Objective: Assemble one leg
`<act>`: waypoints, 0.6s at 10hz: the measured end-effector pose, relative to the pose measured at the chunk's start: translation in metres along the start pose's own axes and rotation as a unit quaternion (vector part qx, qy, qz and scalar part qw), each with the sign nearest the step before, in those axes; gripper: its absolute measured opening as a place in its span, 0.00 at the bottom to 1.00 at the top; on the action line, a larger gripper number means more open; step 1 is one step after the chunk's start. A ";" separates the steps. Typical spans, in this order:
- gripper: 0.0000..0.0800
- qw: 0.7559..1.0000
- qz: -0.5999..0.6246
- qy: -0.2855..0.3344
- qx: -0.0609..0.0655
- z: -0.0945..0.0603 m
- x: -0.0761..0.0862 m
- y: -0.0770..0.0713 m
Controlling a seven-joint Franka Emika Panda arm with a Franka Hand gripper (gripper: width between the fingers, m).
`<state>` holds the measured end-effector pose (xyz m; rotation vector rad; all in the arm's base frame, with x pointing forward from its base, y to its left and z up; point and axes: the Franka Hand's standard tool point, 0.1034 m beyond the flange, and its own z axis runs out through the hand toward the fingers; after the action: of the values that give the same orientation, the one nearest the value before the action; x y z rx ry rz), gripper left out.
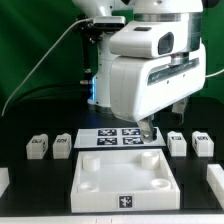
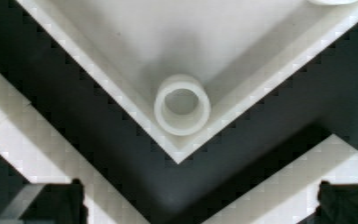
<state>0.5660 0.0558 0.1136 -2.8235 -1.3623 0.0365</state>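
Observation:
The wide white panel (image 1: 125, 180) with a raised rim lies at the table's front centre. My gripper (image 1: 148, 134) hangs just over its far right corner, open and empty. In the wrist view that corner's rim (image 2: 98, 78) forms a V, with the round corner socket (image 2: 181, 103) in it. The dark fingertips (image 2: 53, 198) stand wide apart on either side of the gripper (image 2: 197, 203), nothing between them. Short white legs with tags stand in a row: two at the exterior view's left (image 1: 38, 147) (image 1: 62, 143) and two at its right (image 1: 176, 142) (image 1: 201, 143).
The marker board (image 1: 112, 136) lies just behind the panel, partly under the gripper. More white parts show at the table's far left edge (image 1: 3, 180) and far right edge (image 1: 215, 180). The arm's bulky body fills the upper middle.

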 end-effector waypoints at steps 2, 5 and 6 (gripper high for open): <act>0.81 1.000 0.000 0.000 0.000 0.000 0.000 0.000; 0.81 1.000 0.000 0.000 0.000 0.000 0.000 0.000; 0.81 1.000 0.000 0.000 0.000 0.000 0.000 0.000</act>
<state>0.5660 0.0558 0.1136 -2.8235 -1.3623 0.0366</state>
